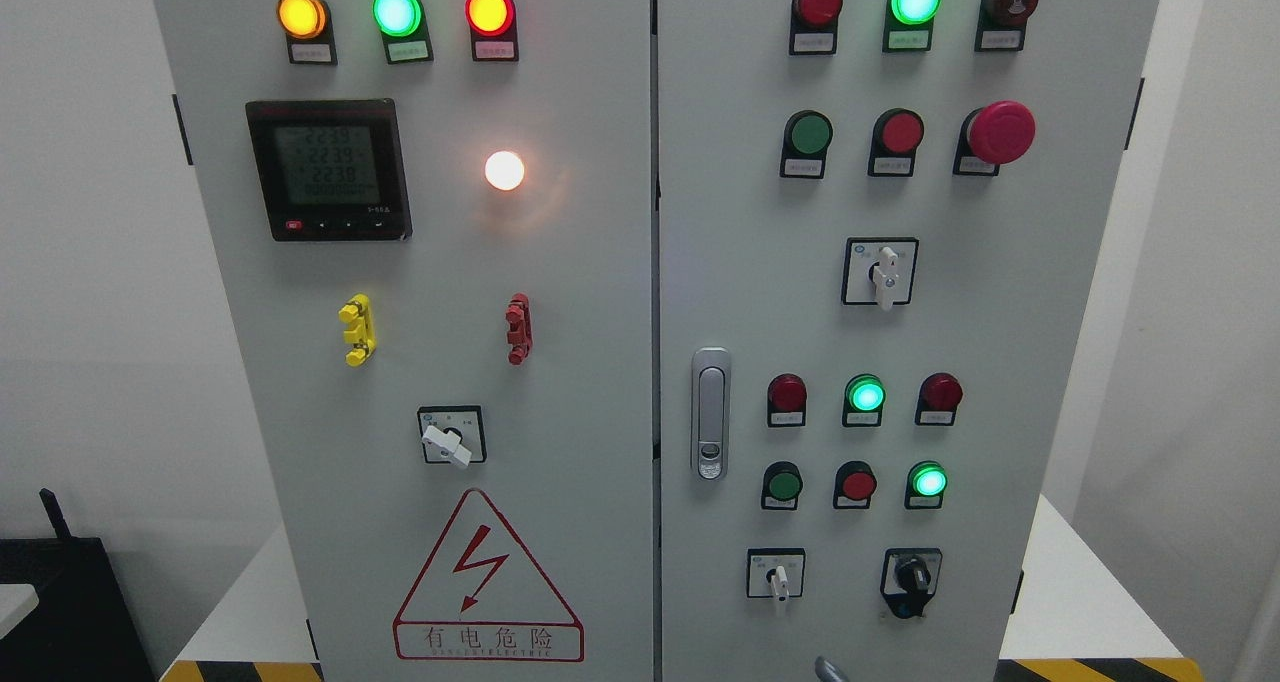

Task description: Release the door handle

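Note:
A silver door handle (710, 412) sits flush and upright on the left edge of the right cabinet door (1000, 362), with a keyhole at its lower end. Nothing touches it. Both grey doors look closed, and the seam (655, 262) between them is narrow. Only a small grey tip (829, 670) pokes up at the bottom edge right of the middle, well below the handle. It seems to belong to my right hand. My left hand does not show.
The left door (450, 362) carries lit indicator lamps, a digital meter (328, 169), yellow and red clips, a rotary switch and a high-voltage warning triangle (487, 582). The right door holds push buttons, lamps, a red emergency button (1000, 132) and selector switches. White walls flank the cabinet.

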